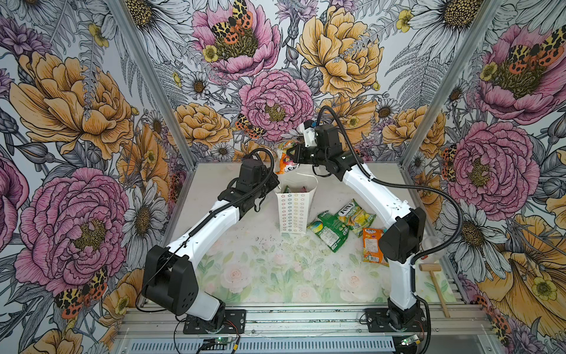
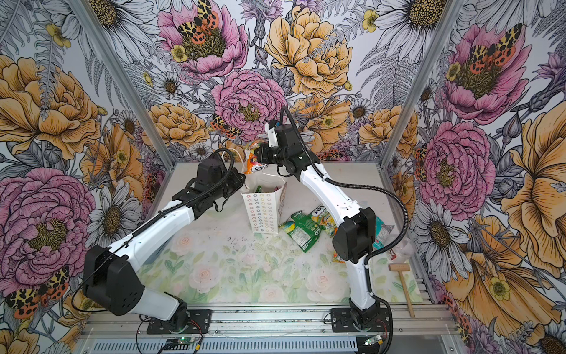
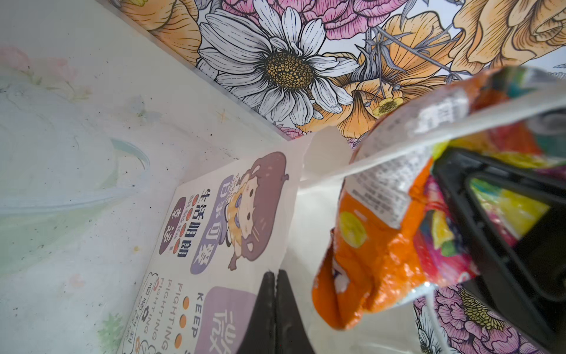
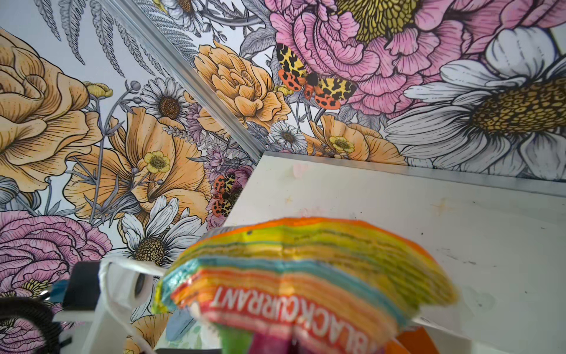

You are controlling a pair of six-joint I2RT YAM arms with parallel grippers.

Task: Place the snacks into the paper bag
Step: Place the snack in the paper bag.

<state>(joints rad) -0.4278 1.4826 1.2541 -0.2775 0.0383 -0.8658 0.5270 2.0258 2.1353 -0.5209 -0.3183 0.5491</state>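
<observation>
1. Right jaws were clamped on an orange snack [image 1: 282, 161], which hung just above the paper bag [image 1: 292, 211], at the 12 o'clock edge of its mouth.
2. Left jaws, pressed together, seemed to pinch the bag's 9 o'clock rim.
3. One green snack [image 1: 288, 189] showed inside the bag. Several loose snacks [image 1: 329, 231] lay on the tabletop [image 1: 245, 260] at the bag's 4 o'clock.

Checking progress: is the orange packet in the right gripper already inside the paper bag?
No, the orange packet hangs from the right gripper above the paper bag's open top.
</observation>
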